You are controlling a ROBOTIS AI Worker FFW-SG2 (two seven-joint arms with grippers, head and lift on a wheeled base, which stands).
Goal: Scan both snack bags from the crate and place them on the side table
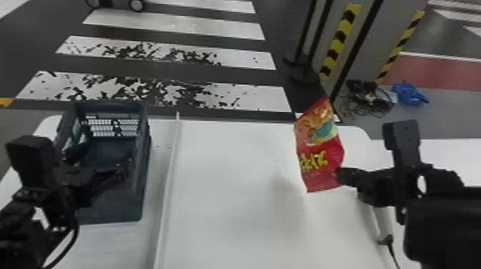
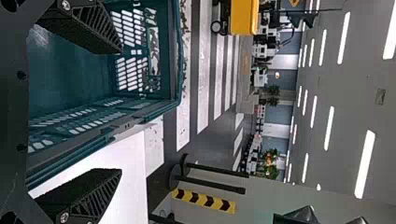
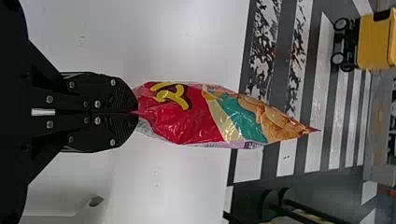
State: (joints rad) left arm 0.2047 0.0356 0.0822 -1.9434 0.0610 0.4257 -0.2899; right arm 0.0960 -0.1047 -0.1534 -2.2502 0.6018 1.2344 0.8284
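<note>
Right gripper (image 1: 347,176) close up, clamped tight on one end of the red snack bag (image 1: 318,153), held over the white table (image 1: 229,168). Long axis running outward from the jaws in the right wrist view, nearly in line with them, far end pointing away. Left gripper (image 2: 119,109) by the crate (image 1: 142,171), spread wide and empty, much farther from the bag. Next, probably, a lowering to the white table and release there.
</note>
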